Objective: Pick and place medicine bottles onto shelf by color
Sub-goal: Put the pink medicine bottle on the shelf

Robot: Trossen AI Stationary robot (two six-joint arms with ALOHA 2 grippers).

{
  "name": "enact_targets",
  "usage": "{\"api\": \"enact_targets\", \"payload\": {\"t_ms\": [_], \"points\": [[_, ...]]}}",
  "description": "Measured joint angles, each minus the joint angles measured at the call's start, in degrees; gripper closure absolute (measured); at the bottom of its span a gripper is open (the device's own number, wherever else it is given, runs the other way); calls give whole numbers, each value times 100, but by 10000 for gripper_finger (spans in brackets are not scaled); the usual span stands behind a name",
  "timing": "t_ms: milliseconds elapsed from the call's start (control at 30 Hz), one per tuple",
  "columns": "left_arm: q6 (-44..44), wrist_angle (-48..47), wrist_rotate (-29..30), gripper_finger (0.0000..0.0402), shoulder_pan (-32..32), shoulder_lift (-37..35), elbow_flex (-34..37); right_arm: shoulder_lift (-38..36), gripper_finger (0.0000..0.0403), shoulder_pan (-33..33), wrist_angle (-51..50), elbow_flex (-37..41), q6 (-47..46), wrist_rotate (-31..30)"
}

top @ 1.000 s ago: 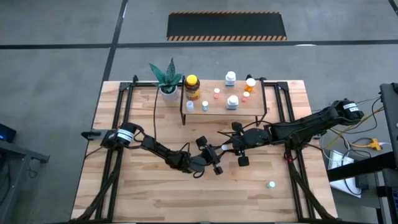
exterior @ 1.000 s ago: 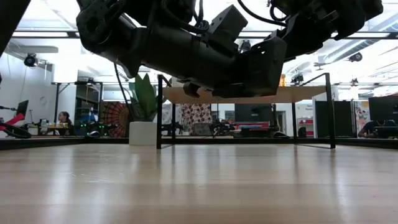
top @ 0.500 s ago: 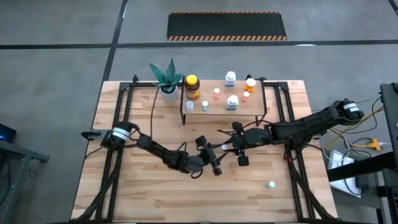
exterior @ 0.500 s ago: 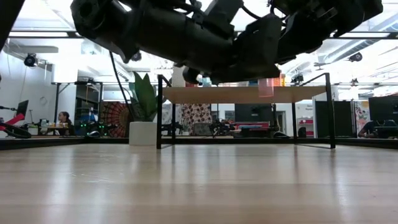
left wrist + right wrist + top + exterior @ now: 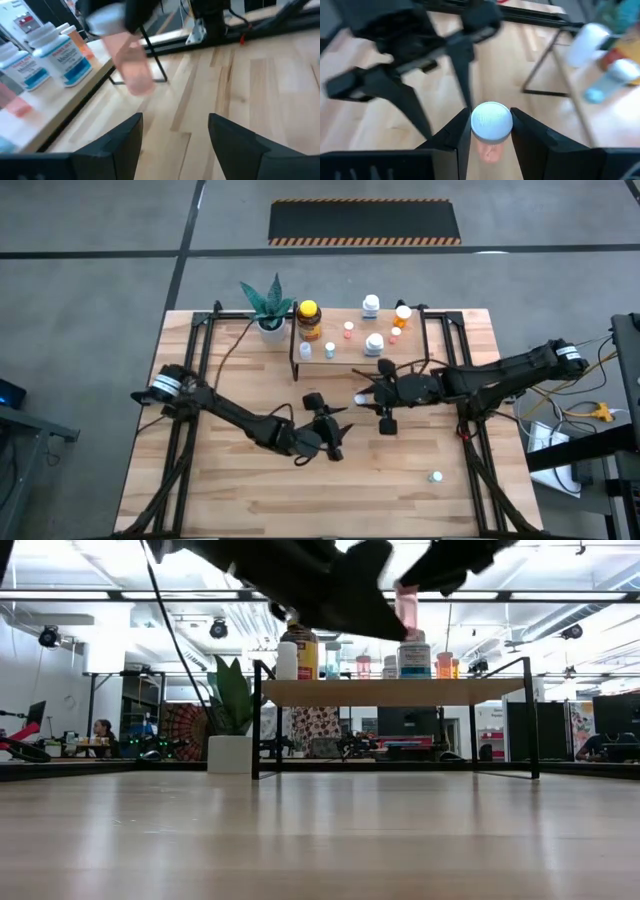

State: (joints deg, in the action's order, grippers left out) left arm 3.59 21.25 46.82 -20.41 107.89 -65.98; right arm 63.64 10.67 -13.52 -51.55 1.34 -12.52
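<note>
My right gripper (image 5: 368,397) is shut on a small pink bottle with a white cap (image 5: 491,122), above the table just in front of the shelf (image 5: 410,358). The bottle also shows in the low view (image 5: 406,605) and the left wrist view (image 5: 134,72). My left gripper (image 5: 322,426) is open and empty, a little nearer and to the left of it. On the shelf stand the amber bottle with a yellow cap (image 5: 309,320) and several small bottles (image 5: 374,343). A white-capped bottle (image 5: 435,477) stands on the table at the near right. My right gripper pinches the pink bottle at its cap end (image 5: 491,116) between its two fingers (image 5: 455,137), one on each side. The fingers slant down from the table's right. The bottle hangs below them, cap up, about upright, lifted clear of the table.
A white pot with a green plant (image 5: 268,315) stands just left of the shelf. The shelf's black legs (image 5: 256,720) stand between the near table and the board. Black frame rails (image 5: 200,350) run along both table sides. Bare wood lies at the near middle.
My right gripper has risen and carried the pink bottle toward the far edge, closer to the shelf. My left gripper has drawn back a little toward the table's left and has also risen; it has opened wider.
</note>
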Motion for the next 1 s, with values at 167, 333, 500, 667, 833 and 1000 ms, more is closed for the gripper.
{"api": "enact_targets", "payload": {"t_ms": [167, 333, 500, 667, 833, 1000], "points": [[29, -1144, 88, 194, -6, -561, 7, 167, 290, -242, -648, -746, 77, -253], [171, -1477, 192, 194, -8, -1051, 134, 307, 290, -431, -1172, -1277, -28, -261], [341, -1372, 224, 194, -41, -1650, 674, 375, 290, -528, -1409, -1717, 22, -249], [449, -1001, 332, 194, -33, -2314, 1255, 554, 290, -798, -1537, -2323, -59, -255], [1049, 9, 312, 194, -29, -2762, 1750, 876, 290, -1333, -1667, -3026, 206, -212], [1451, 457, 317, 194, -24, -3097, 2044, 1480, 290, -1998, -1939, -3790, 616, 140]]}}
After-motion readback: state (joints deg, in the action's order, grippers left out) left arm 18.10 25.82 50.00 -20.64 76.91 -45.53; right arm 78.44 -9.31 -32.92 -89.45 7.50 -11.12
